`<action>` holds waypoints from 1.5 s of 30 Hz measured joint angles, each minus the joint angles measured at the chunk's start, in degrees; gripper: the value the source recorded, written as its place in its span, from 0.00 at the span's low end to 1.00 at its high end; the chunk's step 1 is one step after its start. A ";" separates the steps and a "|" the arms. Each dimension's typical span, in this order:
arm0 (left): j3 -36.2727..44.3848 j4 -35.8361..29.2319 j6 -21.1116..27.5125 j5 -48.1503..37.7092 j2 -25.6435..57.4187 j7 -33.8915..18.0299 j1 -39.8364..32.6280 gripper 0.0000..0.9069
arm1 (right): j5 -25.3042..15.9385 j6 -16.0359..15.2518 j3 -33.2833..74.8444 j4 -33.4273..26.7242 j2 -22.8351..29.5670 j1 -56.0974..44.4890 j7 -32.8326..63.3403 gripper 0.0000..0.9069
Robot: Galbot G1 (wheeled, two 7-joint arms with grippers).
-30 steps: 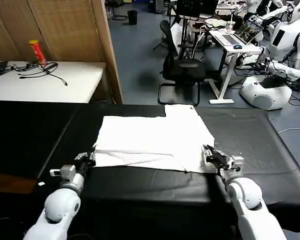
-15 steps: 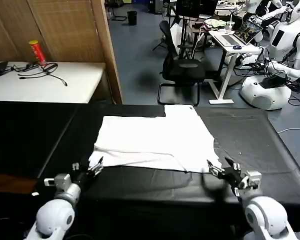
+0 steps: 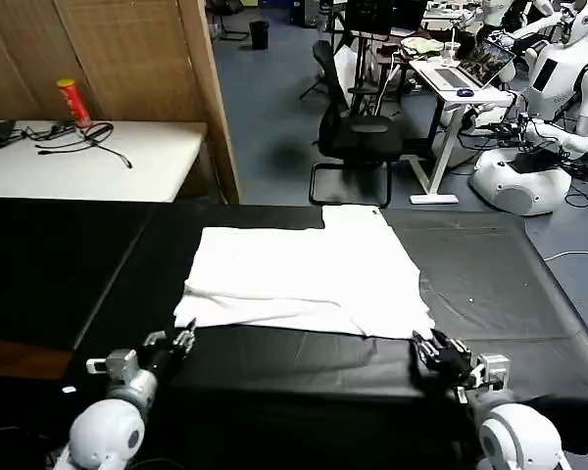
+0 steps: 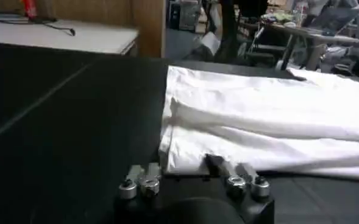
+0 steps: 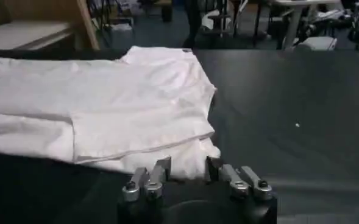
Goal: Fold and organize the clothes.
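- We saw the white cotton T-shirt lying partly folded on the black cloth-covered table, roughly at the table's middle, with its plain side up.
- Its near hem was doubled over into a long folded band running across the side towards us, and one sleeve stuck out at the far edge.
- Our left gripper sat low over the table just beside the shirt's near left corner; its fingers were spread apart and held nothing.
- In the left wrist view that corner lay just ahead of the spread fingers, and we could not tell whether a tip touched the fabric.
- Our right gripper hovered near the shirt's near right corner, its fingers likewise parted and empty.
- In the right wrist view the cloth edge lay just ahead of the finger gap, close to the tips.
- Behind the table stood a black office chair on the blue-grey floor and a white side table with a red can on it.
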 joint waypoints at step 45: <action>-6.49 -20.92 10.09 6.26 5.17 -8.66 22.83 0.97 | 5.51 -10.55 8.85 17.82 -6.93 -11.90 3.04 0.97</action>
